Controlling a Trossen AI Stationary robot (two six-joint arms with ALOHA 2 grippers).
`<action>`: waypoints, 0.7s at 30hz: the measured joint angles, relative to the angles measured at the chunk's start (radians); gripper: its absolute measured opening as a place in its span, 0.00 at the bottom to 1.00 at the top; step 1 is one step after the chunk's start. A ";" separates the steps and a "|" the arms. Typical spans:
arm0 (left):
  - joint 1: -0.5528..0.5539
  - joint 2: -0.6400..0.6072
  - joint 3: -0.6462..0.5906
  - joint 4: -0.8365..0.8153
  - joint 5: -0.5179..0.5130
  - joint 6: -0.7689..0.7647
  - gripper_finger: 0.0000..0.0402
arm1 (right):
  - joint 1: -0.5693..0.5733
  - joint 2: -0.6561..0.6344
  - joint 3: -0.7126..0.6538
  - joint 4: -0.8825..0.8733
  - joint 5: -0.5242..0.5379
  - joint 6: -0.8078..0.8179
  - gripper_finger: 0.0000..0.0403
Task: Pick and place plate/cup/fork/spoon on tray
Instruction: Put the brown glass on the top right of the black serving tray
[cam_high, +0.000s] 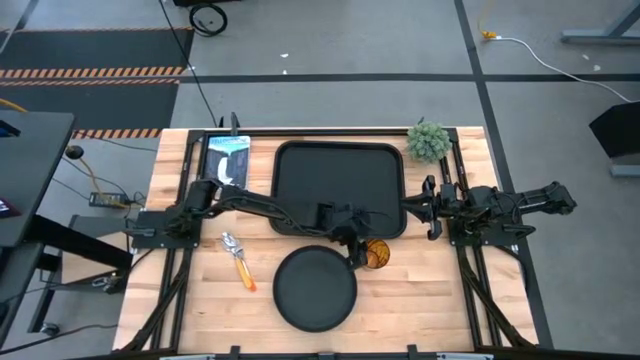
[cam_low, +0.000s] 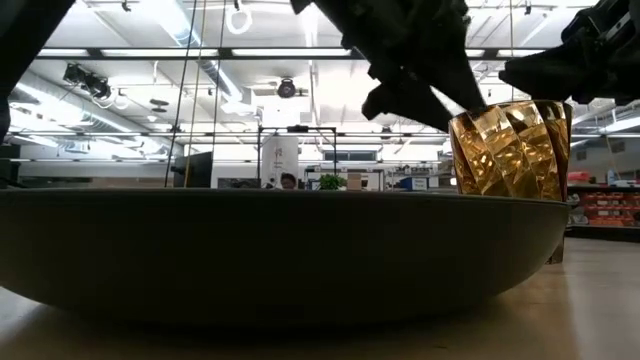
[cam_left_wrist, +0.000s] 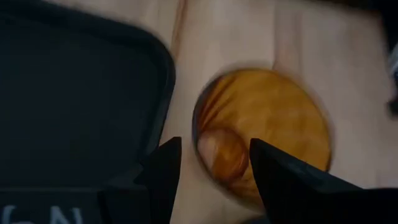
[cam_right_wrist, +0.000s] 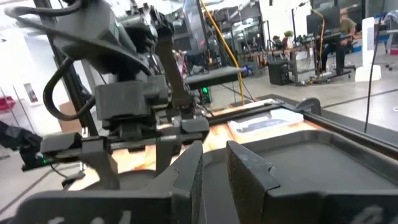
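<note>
- The left gripper (cam_high: 356, 250) reaches across the wooden surface (cam_high: 420, 300) from the left and hangs over the cup (cam_high: 376, 254), just off the tray's near right corner.
- In the left wrist view its two dark fingers (cam_left_wrist: 163, 177) are parted, one at the cup's (cam_left_wrist: 264, 134) rim on the tray side and the other over the cup's mouth; they straddle that part of the rim, but I cannot tell whether they press on it.
- The cup stands upright on the surface, mouth up; the low view shows its faceted amber wall (cam_low: 510, 150) rising behind the plate's rim.
- The cup sits beside the tray (cam_high: 340, 185), outside its rim, and just beyond the plate's far right edge.
- The plate (cam_high: 315, 288) lies flat on the surface on the near side of the tray, apart from it.
- Left of the plate lie the orange-handled utensils (cam_high: 240, 260). Their long axis runs diagonally, metal ends toward the far left and handle toward the near right. I cannot tell fork from spoon here.
- The tray lies with its long axis left to right, at the far middle of the surface.
- The right gripper (cam_high: 432, 208) waits by the tray's right edge, pointing left toward it. In its wrist view the fingers (cam_right_wrist: 189, 174) stand close together with a narrow gap and hold nothing.
- A small green plant (cam_high: 428, 141) stands at the far right corner, and a flat printed card (cam_high: 226, 158) lies left of the tray.
</note>
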 joint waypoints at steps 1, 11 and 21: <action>-0.001 0.012 0.008 -0.008 -0.001 0.003 0.50 | 0.000 0.000 0.000 -0.002 0.000 0.000 0.19; 0.000 0.051 0.015 -0.016 -0.020 0.009 0.48 | 0.000 0.009 0.000 0.011 0.000 0.000 0.19; 0.000 0.054 0.023 -0.013 -0.020 0.034 0.38 | 0.000 0.010 0.000 0.010 0.000 0.000 0.19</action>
